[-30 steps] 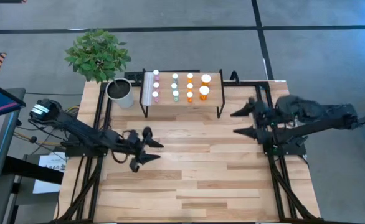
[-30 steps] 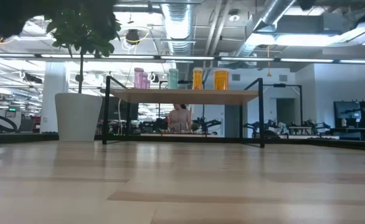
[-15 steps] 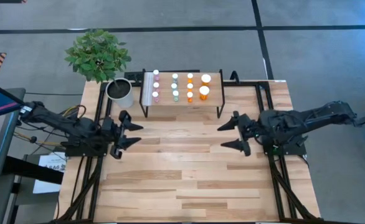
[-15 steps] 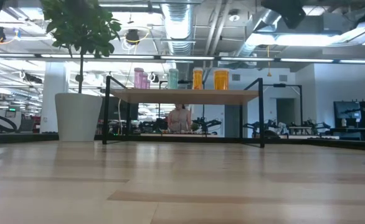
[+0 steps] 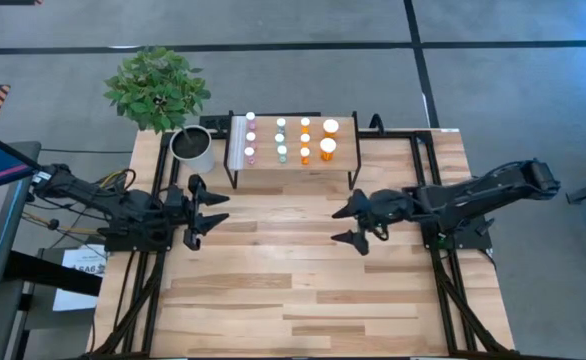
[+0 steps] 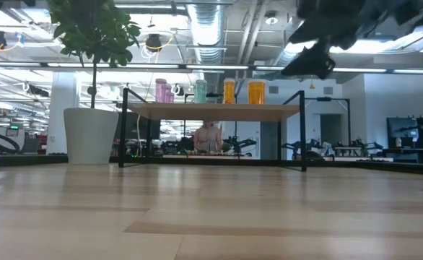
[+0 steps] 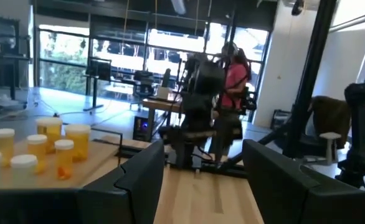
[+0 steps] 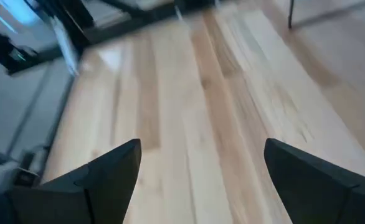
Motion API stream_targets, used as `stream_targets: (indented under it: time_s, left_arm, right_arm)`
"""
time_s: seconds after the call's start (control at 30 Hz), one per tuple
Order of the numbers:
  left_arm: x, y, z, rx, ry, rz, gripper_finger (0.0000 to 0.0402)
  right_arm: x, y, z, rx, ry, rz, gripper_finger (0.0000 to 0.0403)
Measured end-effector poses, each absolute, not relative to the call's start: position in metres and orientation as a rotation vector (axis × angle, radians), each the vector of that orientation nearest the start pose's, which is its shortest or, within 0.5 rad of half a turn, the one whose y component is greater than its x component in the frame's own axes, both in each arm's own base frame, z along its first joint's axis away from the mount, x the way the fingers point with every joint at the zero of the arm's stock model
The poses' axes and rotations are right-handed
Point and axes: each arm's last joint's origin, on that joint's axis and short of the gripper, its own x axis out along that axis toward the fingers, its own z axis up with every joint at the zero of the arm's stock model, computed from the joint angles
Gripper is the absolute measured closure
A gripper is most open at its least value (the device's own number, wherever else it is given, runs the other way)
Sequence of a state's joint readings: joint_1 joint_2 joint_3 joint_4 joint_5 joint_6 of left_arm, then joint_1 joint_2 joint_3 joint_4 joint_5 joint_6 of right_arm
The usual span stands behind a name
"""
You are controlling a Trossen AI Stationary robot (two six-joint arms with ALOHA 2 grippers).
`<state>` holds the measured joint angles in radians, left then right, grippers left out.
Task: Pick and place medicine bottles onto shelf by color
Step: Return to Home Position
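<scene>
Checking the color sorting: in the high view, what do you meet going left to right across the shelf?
white strip → pink bottles → teal bottles → small orange bottles → big orange bottles

No legible text, brand, number or sign appears in any view. A white sheet [image 5: 79, 264] at the lower left of the high view, beside the desk [image 5: 303, 290], carries dark print too small to read. The medicine bottles [image 5: 281, 138] on the shelf [image 5: 345, 152] show no readable labels.
</scene>
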<state>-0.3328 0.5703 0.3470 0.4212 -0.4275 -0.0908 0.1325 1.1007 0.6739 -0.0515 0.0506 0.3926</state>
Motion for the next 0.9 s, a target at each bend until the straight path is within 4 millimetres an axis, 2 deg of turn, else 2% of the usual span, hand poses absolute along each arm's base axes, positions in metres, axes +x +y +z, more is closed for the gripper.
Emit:
stream_targets:
  time_s: [0.07, 0.13, 0.27, 0.4, 0.53, 0.63, 0.83, 0.9]
  left_arm:
    - [0.137, -0.035, 0.270, -0.157, -0.195, 0.086, 0.0198]
    - [0.135, -0.034, 0.270, -0.131, -0.194, 0.089, 0.0198]
    - [0.127, -0.030, 0.271, -0.055, -0.185, 0.136, 0.0198]
    - [0.114, -0.024, 0.274, -0.027, -0.200, 0.191, 0.0198]
    - [0.098, -0.019, 0.272, -0.017, -0.184, 0.197, 0.0198]
    - [0.086, -0.015, 0.266, -0.031, -0.153, 0.194, 0.0198]
    - [0.072, -0.009, 0.241, -0.074, -0.191, 0.218, 0.0203]
    - [0.074, -0.009, 0.234, -0.086, -0.213, 0.239, 0.0214]
  right_arm:
    - [0.239, 0.027, 0.242, 0.333, 0.516, -0.003, 0.0051]
    - [0.246, 0.029, 0.246, 0.289, 0.497, 0.045, 0.0075]
    - [0.245, 0.041, 0.267, 0.168, 0.360, 0.167, 0.0152]
    - [0.231, 0.044, 0.291, 0.064, 0.239, 0.198, 0.0246]
    - [0.211, 0.039, 0.300, 0.026, 0.247, 0.191, 0.0335]
    - [0.193, 0.038, 0.302, 0.022, 0.231, 0.200, 0.0386]
    - [0.150, 0.036, 0.292, -0.020, 0.057, 0.143, 0.0387]
    - [0.140, 0.033, 0.285, -0.028, -0.005, 0.131, 0.0390]
